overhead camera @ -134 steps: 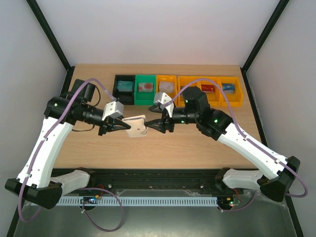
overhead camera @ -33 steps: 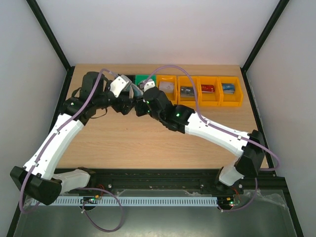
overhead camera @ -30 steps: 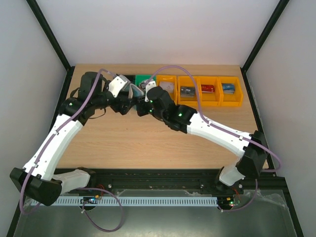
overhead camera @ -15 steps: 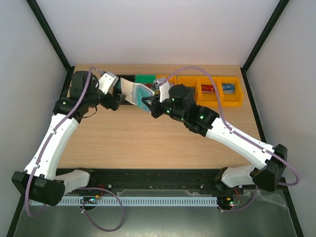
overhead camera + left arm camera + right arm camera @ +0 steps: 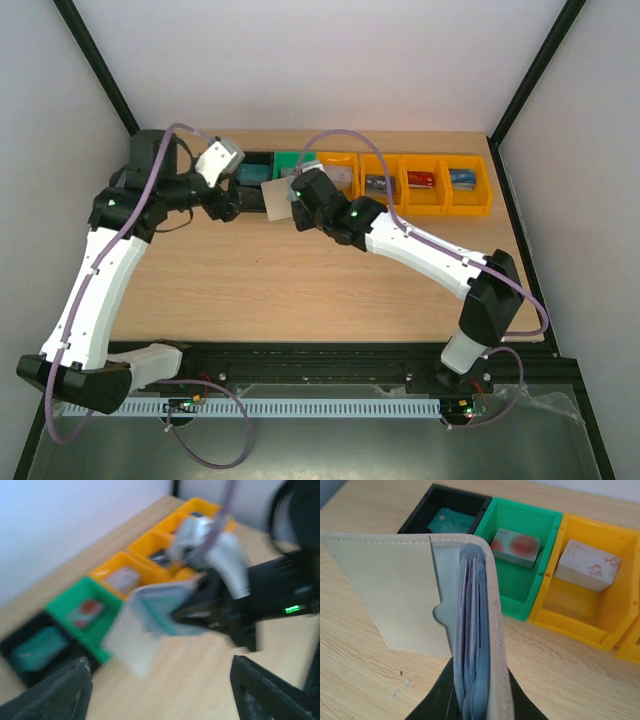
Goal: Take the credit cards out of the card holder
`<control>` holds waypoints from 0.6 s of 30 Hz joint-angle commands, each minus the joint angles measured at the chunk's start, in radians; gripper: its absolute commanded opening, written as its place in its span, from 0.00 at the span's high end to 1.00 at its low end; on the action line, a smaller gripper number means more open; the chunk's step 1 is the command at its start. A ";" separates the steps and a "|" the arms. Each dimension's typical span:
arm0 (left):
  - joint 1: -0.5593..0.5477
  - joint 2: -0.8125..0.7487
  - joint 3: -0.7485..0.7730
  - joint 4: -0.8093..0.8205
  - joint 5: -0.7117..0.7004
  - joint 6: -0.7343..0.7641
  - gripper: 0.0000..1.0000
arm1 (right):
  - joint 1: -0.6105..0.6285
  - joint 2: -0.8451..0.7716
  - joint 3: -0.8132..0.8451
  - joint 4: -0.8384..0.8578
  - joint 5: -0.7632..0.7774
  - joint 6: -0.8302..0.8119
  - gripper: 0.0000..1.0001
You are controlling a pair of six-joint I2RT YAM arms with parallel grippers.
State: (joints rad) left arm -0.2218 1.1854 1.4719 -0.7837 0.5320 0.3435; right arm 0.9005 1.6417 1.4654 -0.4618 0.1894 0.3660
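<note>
The right claw (image 5: 476, 706) is squeezing the card holder (image 5: 405, 592) tight by one edge and holding it up just in front of the black bin (image 5: 465, 496) and the green bin (image 5: 522, 506). The left claw (image 5: 160, 667) is hanging nearby with its fingers spread wide and nothing in them. A teal card (image 5: 451, 521) is lying in the black bin, and a white and red card (image 5: 516, 545) in the green one. I think the job is nearing its end. I cannot tell if a card is hiding in the blue-grey sleeves (image 5: 470, 645). If one is, the left claw is going to need to pinch its edge and pull gently while the right claw is holding steady.
</note>
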 commanded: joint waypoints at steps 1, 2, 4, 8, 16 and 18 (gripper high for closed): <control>-0.078 0.050 -0.014 -0.064 0.264 0.009 0.32 | 0.001 0.009 0.075 -0.029 -0.036 -0.023 0.98; -0.091 0.057 -0.029 -0.053 0.302 -0.005 0.39 | 0.000 0.004 0.070 -0.015 -0.068 -0.033 0.98; -0.099 0.064 -0.066 -0.021 0.389 -0.033 0.46 | -0.002 -0.024 0.043 0.023 -0.155 -0.057 0.99; -0.084 0.054 -0.113 0.002 0.457 -0.046 0.47 | -0.029 -0.136 -0.047 0.151 -0.401 -0.081 0.98; -0.045 0.024 -0.172 0.022 0.505 -0.076 0.48 | -0.038 -0.249 -0.120 0.276 -0.720 -0.157 0.98; -0.045 0.014 -0.161 0.006 0.508 -0.072 0.48 | -0.040 -0.266 -0.135 0.298 -0.789 -0.173 0.99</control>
State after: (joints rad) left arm -0.2695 1.2362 1.3067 -0.7765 0.9836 0.2810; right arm 0.8639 1.4136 1.3567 -0.2764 -0.3931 0.2474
